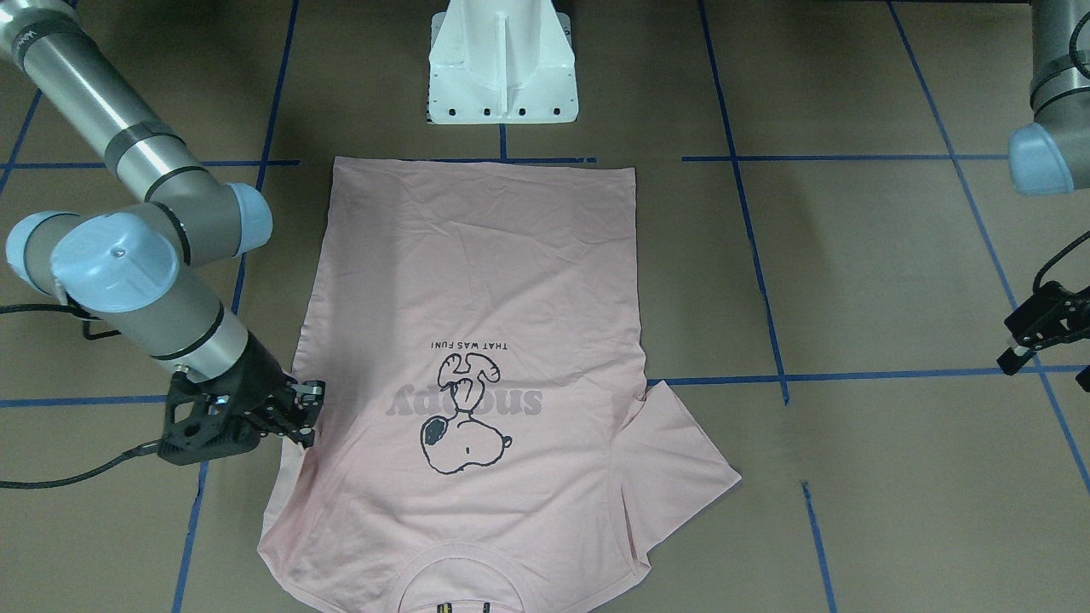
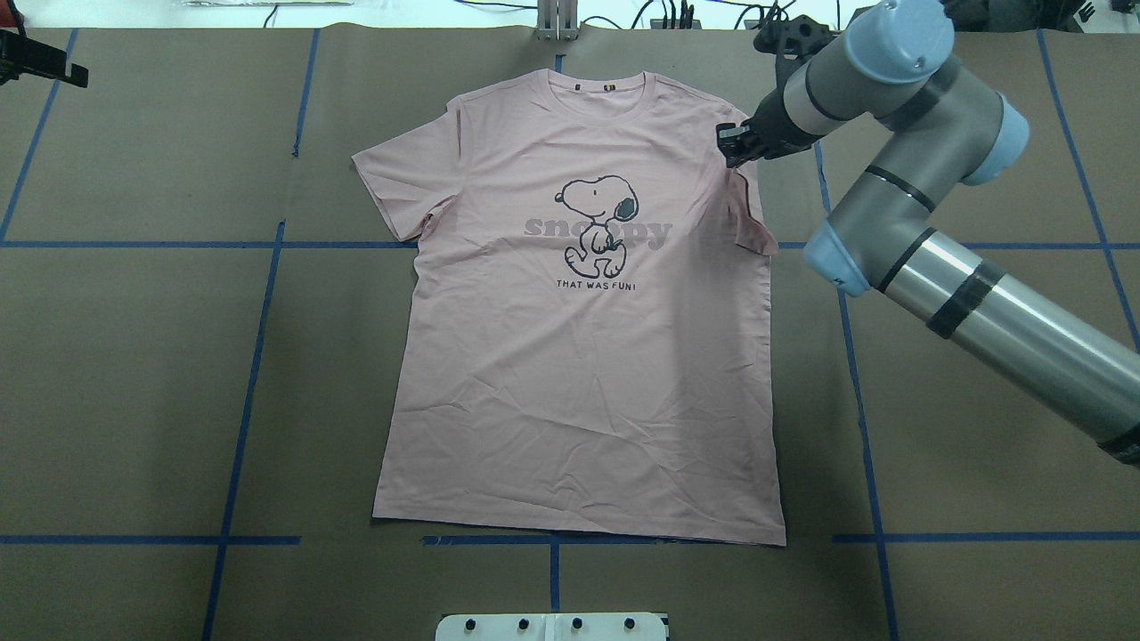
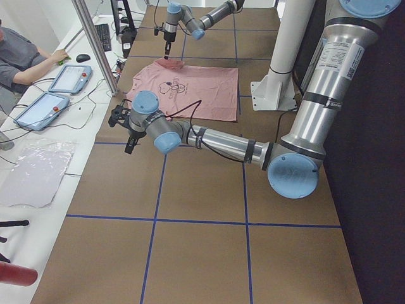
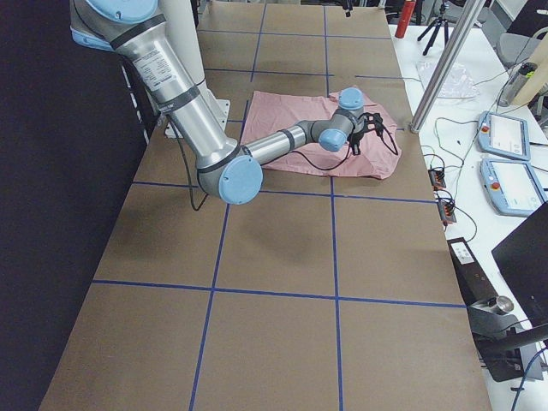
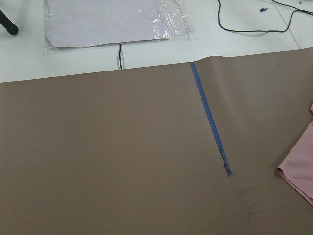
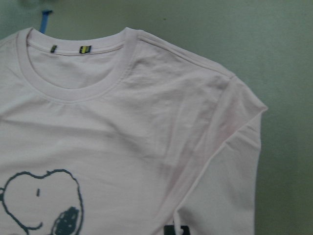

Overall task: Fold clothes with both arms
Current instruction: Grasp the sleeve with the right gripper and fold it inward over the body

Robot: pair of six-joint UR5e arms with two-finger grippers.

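Note:
The pale pink T-shirt (image 2: pixel 579 374) lies flat on the brown table, dog print up, collar away from the robot base. Its sleeve (image 2: pixel 746 218) on the right arm's side is folded inward over the body; the other sleeve (image 2: pixel 392 182) lies spread out. My right gripper (image 2: pixel 732 147) is at the shoulder by the folded sleeve (image 6: pixel 230 161). In the front view the right gripper (image 1: pixel 308 415) looks closed with cloth between its fingers. My left gripper (image 1: pixel 1013 340) hangs far off to the side, well clear of the shirt (image 1: pixel 477 281), and looks open and empty. The left wrist view catches only the spread sleeve's edge (image 5: pixel 298 169).
The white pedestal base (image 1: pixel 502 77) stands just behind the shirt's hem. Blue tape lines (image 2: pixel 258 320) cross the table. A side table with tablets (image 3: pixel 66 79), a seated person (image 3: pixel 22 60) and a metal post (image 3: pixel 95 44) lie beyond the far edge. A plastic bag (image 5: pixel 112 22) lies there too.

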